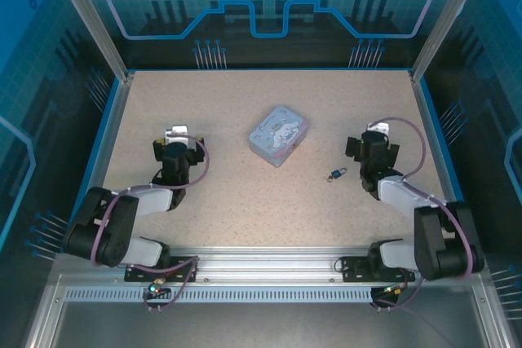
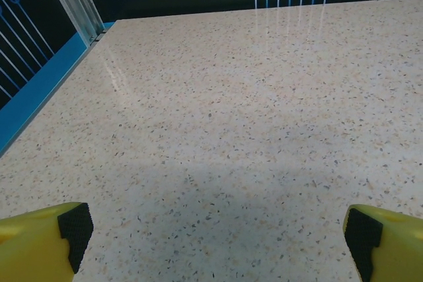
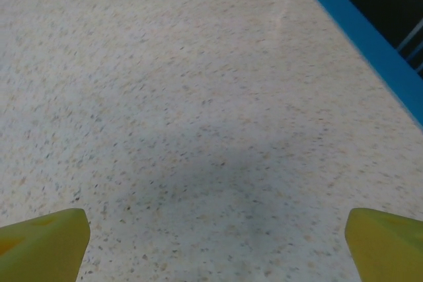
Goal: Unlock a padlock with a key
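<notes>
Padlock (image 1: 338, 172): on table (image 1: 228, 201), near right gripper (image 1: 378, 129), to its left, not touching.
Left gripper (image 1: 180, 134): fingers (image 2: 39, 246) wide apart over table.
Right gripper: fingers (image 3: 39, 242) wide apart over table.
Tin (image 1: 279, 134): between the 2 grippers.

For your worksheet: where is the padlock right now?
In the top view, the padlock lies right of centre, between the blue tin and the right arm.

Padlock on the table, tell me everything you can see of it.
The padlock is a tiny bluish-grey metal piece with a brassy glint at one end. It lies flat on the speckled table, right of the pale blue tin and apart from it. No other contact can be made out. It is too small to tell whether its shackle is shut or what the brassy bit is.
</notes>
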`<state>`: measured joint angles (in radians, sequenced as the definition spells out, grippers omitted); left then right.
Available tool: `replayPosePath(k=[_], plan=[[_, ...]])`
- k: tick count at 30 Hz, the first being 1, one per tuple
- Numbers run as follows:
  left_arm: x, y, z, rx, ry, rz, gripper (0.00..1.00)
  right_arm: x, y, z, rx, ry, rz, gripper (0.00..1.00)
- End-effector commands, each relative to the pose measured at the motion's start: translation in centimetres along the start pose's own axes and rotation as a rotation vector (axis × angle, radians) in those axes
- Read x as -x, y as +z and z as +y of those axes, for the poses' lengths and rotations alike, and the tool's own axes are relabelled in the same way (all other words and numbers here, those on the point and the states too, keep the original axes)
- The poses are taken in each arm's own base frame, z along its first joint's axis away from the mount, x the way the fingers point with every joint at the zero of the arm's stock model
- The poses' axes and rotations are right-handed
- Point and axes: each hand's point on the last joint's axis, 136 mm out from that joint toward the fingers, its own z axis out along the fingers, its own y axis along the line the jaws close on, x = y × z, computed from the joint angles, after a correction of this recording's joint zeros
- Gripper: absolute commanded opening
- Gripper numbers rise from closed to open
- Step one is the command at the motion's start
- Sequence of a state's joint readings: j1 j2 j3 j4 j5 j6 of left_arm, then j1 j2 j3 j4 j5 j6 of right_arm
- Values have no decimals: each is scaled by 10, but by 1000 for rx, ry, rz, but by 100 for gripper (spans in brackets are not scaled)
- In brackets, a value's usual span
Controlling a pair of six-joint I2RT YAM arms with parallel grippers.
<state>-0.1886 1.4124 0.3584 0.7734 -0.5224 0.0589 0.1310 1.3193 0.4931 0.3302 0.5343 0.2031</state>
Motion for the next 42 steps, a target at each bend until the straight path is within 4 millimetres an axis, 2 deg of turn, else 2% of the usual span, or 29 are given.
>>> replayPosePath(k=[1, 5, 8, 10, 12, 13, 16, 17, 42], plan=[[15, 2, 3, -23, -66, -97, 99, 25, 0, 23, 73, -74, -146, 100], [7, 13, 0, -83, -87, -74, 99, 20, 0, 24, 128, -57, -247, 100], [-3, 19, 2, -127, -133, -49, 99, 17, -3, 31, 214, -59, -265, 100], [-6, 21, -4, -172, -122, -28, 99, 13, -3, 33, 247, -59, -265, 100], [-6, 23, -17, -247, -91, -12, 99, 8, 6, 26, 226, -23, -273, 100], [-6, 23, -18, -262, -99, 0, 99, 8, 9, 26, 243, -12, -251, 100], [-6, 25, -18, -291, -118, 16, 99, 10, 19, 44, 285, -82, -171, 100], [-6, 26, -17, -302, -129, 18, 99, 6, 19, 45, 296, -81, -163, 100], [-6, 26, -14, -284, -128, 15, 99, 8, 18, 46, 264, -102, -174, 100]])
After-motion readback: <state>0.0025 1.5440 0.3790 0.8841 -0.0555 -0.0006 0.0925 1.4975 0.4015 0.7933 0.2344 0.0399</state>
